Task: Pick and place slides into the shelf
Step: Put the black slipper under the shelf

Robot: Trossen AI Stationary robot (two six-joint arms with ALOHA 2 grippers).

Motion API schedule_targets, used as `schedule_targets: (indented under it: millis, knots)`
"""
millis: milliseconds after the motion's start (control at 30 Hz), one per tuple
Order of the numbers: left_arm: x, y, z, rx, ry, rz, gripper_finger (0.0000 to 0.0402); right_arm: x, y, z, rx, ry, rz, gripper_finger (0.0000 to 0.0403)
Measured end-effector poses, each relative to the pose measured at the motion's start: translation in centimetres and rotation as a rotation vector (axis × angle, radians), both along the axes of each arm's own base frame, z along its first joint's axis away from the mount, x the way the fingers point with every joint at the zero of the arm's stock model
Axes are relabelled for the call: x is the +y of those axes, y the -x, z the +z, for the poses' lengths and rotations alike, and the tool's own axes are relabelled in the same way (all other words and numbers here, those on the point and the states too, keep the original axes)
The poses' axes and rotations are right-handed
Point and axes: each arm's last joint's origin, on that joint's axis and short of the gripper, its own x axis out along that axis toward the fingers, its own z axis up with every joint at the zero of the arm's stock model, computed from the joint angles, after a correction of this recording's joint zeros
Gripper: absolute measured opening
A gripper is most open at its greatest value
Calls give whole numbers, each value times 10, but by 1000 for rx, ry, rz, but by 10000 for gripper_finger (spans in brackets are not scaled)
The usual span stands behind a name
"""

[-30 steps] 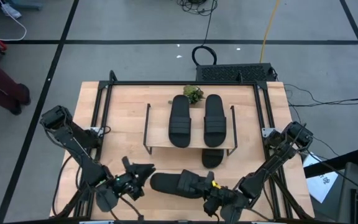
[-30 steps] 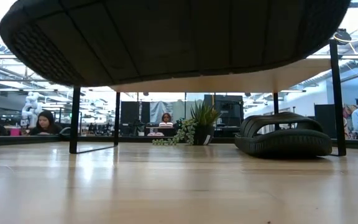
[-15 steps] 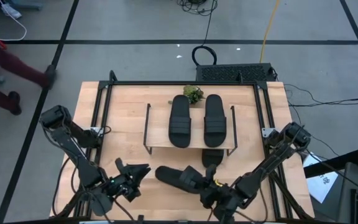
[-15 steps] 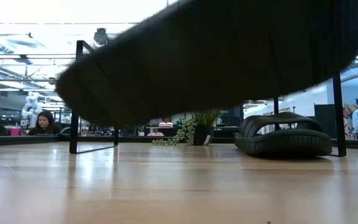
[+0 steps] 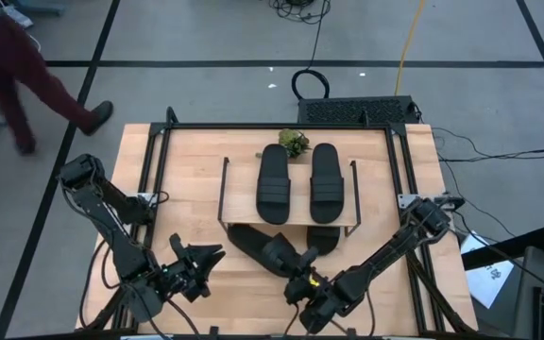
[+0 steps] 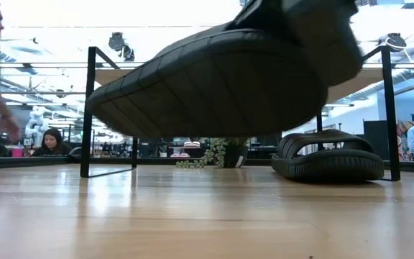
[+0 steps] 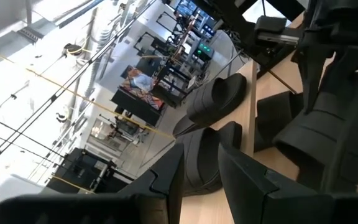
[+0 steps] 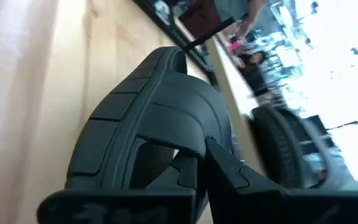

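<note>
The shelf (image 5: pixel 289 223) stands mid-table, with two black slides (image 5: pixel 274 184) (image 5: pixel 327 181) side by side on its wood top board. A third slide (image 6: pixel 328 155) lies on the table under the shelf; its near end shows in the high view (image 5: pixel 321 240). My right gripper (image 5: pixel 300 274) is shut on the fourth slide (image 5: pixel 261 246), in front of the shelf's near edge. My left gripper (image 5: pixel 202 259) is open and empty, near the table's front edge, left of the held slide. My right gripper holds the fourth slide by its ribbed strap (image 8: pixel 166 140), at the strap edge nearest the gripper, with a finger (image 8: pixel 224 169) reaching in under it. The fingers come slanting from the near right. The slide is clear of the table, its sole (image 6: pixel 214 86) tilted, the free end (image 6: pixel 113 108) lower and toward the shelf.
A small green plant (image 5: pixel 294 142) sits behind the shelf. The table's black frame (image 5: pixel 149 170) runs along its left, far and right sides. A person (image 5: pixel 26 66) walks past the table's far left corner. Bare wood lies left and right of the shelf.
My right gripper has carried the slide from the near edge toward the shelf and turned it. The slide, earlier lying left to right, now points slantwise to the far left, its free end at the shelf's near edge and tipped lower. It stays off the table.
</note>
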Motion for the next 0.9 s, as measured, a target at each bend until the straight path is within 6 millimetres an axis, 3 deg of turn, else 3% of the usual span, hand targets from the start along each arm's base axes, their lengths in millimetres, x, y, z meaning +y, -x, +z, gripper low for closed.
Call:
schedule_targets:
  millis: [300, 700, 900]
  knots:
    - [-5, 7, -1, 6, -7, -28, 108, -7, -19, -14, 79, 129, -47, 0]
    - [-12, 15, -1, -14, 33, -62, 108, -8, -2, -26, 161, 130, -47, 1]
    - [-12, 15, -2, -32, 70, -60, 108, -25, 4, -32, 204, 36, -114, 2]
